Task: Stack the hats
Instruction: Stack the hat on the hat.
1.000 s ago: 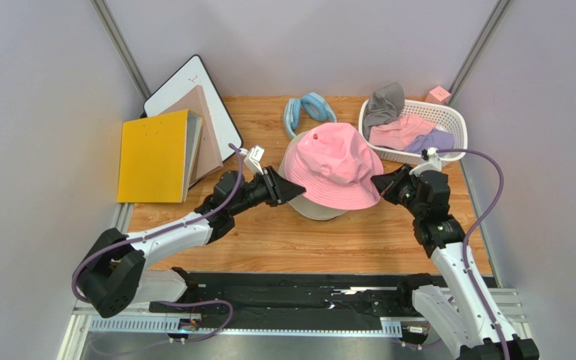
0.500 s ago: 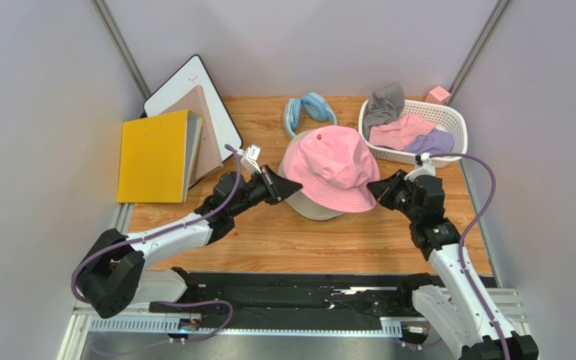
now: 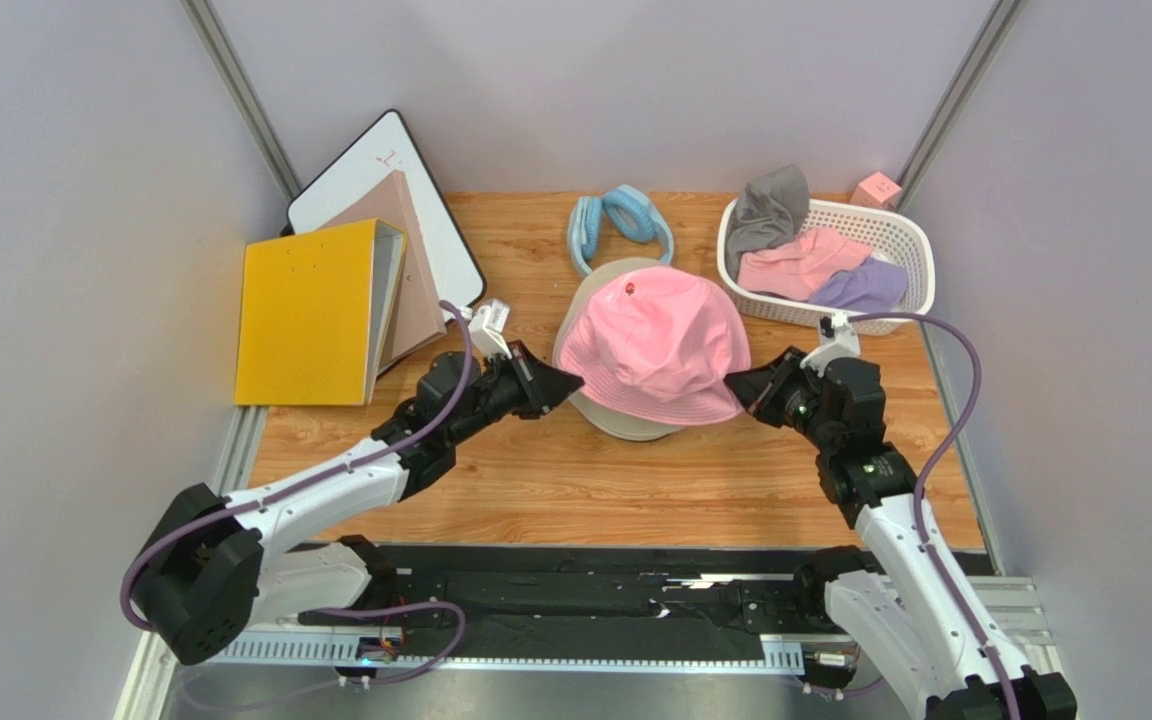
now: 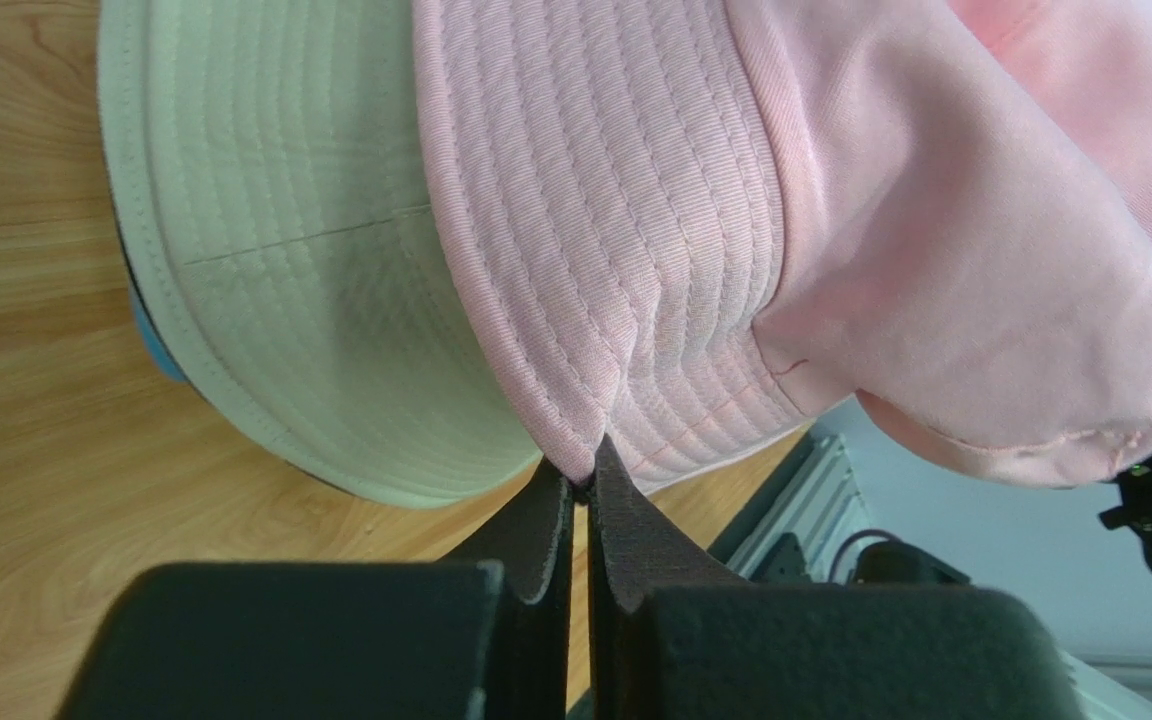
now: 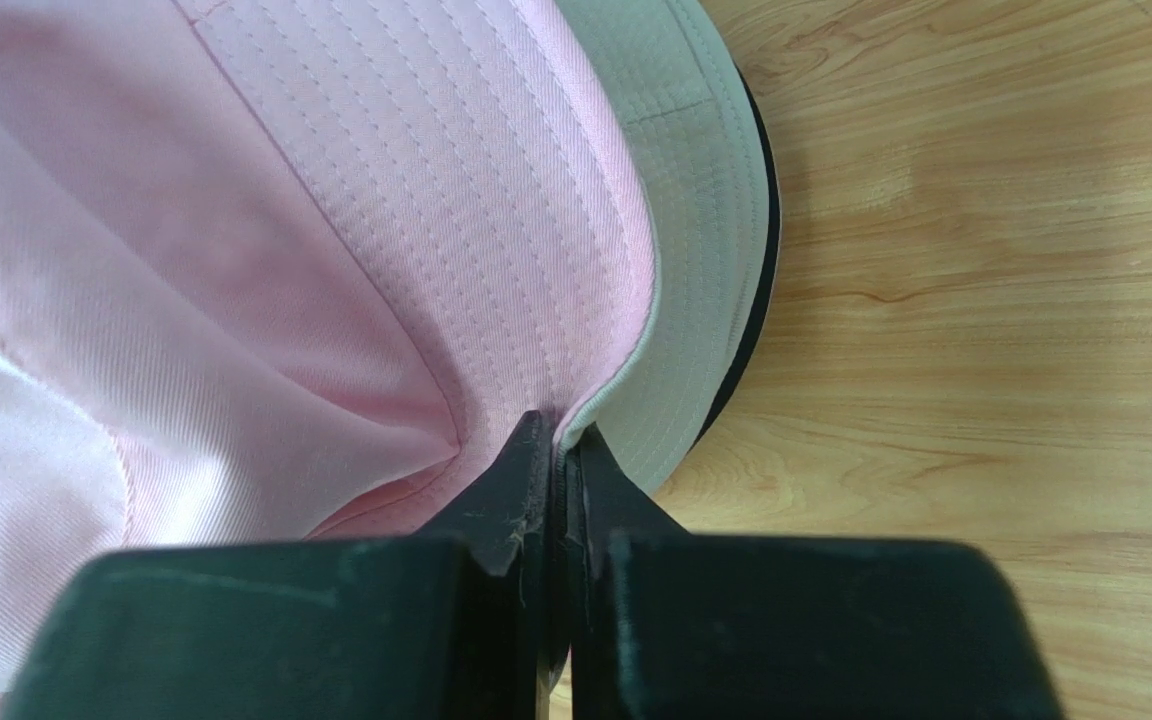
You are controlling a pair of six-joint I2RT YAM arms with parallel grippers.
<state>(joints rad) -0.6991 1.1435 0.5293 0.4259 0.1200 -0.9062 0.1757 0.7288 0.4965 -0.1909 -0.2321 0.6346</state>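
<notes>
Clamping pink hat (image 3: 657,342): left pincer (image 3: 564,387), right pincer (image 3: 740,383) | beige hat (image 3: 630,425) beneath | basket (image 3: 916,240), binder (image 3: 304,312) flanking

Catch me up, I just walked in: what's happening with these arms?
Both arms are handling the pink hat. The left gripper and the right gripper are each shut on opposite sides of its brim, holding it over the beige hat on the table. Whether it has fully settled there is unclear. Cloths lie in the basket.
</notes>
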